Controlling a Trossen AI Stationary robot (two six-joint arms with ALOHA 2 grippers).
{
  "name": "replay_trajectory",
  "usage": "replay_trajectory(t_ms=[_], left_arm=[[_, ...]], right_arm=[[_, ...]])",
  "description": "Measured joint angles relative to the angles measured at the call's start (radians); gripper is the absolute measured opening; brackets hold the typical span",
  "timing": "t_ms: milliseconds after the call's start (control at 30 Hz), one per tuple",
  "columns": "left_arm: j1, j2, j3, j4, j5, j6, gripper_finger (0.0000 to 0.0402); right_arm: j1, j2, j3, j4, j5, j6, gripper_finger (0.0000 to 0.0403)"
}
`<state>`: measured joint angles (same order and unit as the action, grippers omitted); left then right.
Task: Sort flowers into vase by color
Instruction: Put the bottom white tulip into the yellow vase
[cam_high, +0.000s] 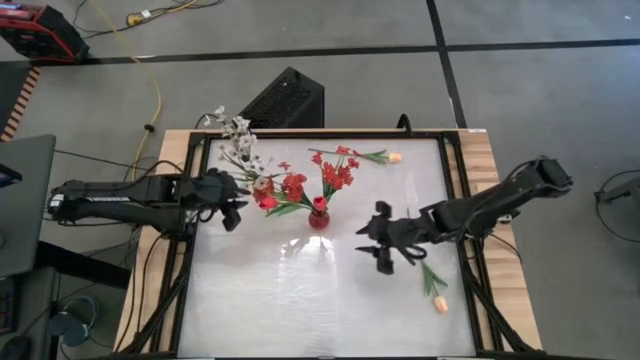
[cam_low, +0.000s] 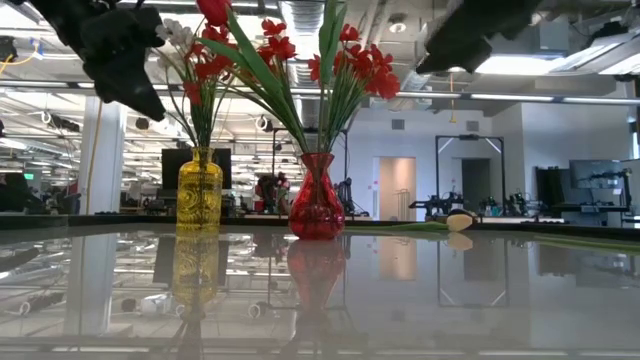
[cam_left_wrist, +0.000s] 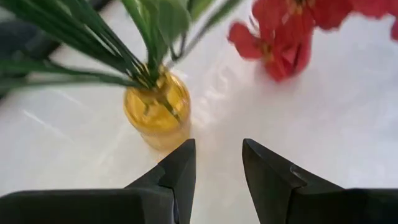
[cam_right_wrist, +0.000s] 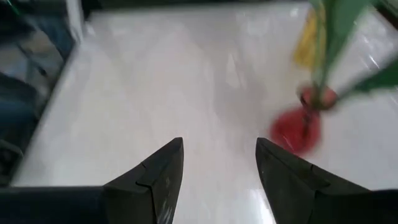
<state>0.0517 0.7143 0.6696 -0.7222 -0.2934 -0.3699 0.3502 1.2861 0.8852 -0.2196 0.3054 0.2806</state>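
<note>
A yellow vase (cam_high: 262, 188) (cam_low: 200, 195) (cam_left_wrist: 158, 109) stands at the far left of the white table, holding white sprays (cam_high: 238, 140) and red flowers (cam_low: 205, 65). To its right a red vase (cam_high: 318, 217) (cam_low: 316, 205) (cam_right_wrist: 297, 129) holds red clusters (cam_high: 338, 172). One peach tulip (cam_high: 393, 157) lies flat near the far edge, another (cam_high: 440, 303) near the right edge. My left gripper (cam_high: 236, 203) (cam_left_wrist: 217, 168) hangs open just left of the yellow vase. My right gripper (cam_high: 377, 247) (cam_right_wrist: 219, 168) hangs open right of the red vase. Neither holds anything.
A dark frame (cam_high: 460, 190) runs around the white tabletop on a wooden bench. Bare white surface (cam_high: 300, 300) fills the near half of the table. A black box (cam_high: 285, 100) sits on the floor beyond the far edge.
</note>
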Motion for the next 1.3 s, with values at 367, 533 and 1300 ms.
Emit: replay_trajectory(t_ms=[367, 533, 1300], left_arm=[[-0.093, 0.000, 0.001, -0.103, 0.094, -0.149, 0.0119], [-0.185, -0.001, 0.001, -0.100, 0.119, -0.175, 0.0119], [-0.660, 0.026, 0.095, 0.090, -0.065, -0.140, 0.0119]], right_arm=[[0.007, -0.085, 0.000, -0.288, -0.178, -0.236, 0.0226], [0.072, -0.066, 0.000, -0.338, -0.282, -0.439, 0.0226], [0.156, 0.125, 0.000, -0.677, -0.248, -0.848, 0.0226]])
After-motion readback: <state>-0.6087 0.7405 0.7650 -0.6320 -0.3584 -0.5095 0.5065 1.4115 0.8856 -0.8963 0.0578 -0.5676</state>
